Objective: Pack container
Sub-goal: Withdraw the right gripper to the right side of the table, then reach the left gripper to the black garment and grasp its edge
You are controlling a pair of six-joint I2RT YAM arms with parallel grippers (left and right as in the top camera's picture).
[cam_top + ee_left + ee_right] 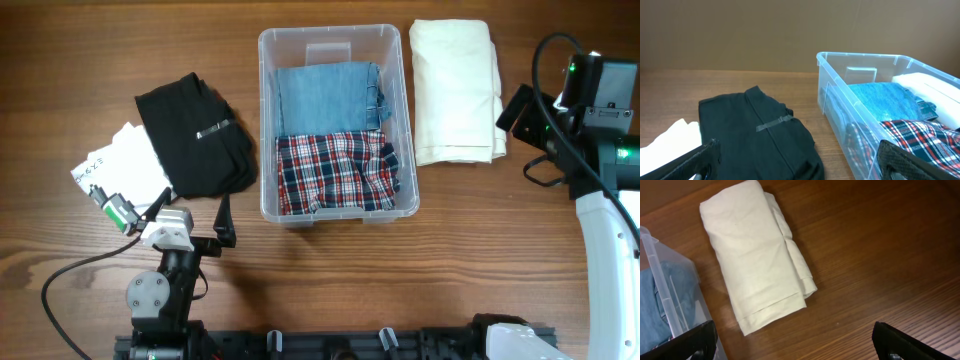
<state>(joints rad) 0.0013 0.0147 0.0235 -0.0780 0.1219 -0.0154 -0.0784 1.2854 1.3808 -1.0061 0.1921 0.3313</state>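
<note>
The clear plastic container (266,120) stands mid-table and holds a folded blue denim piece (328,95) at the back and a red plaid garment (335,172) at the front. A black garment (195,135) lies to its left, partly over a white one (120,165). A folded cream cloth (457,90) lies to its right. My left gripper (190,218) hovers open near the black garment (760,135), with the container (840,82) at its right. My right gripper (522,132) stands open and empty (795,347) over bare wood beside the cream cloth (755,255).
A black cable (70,275) trails from the left arm across the front left of the table. The container's corner (655,275) shows at the left of the right wrist view. Bare wooden tabletop (420,270) lies in front of the container.
</note>
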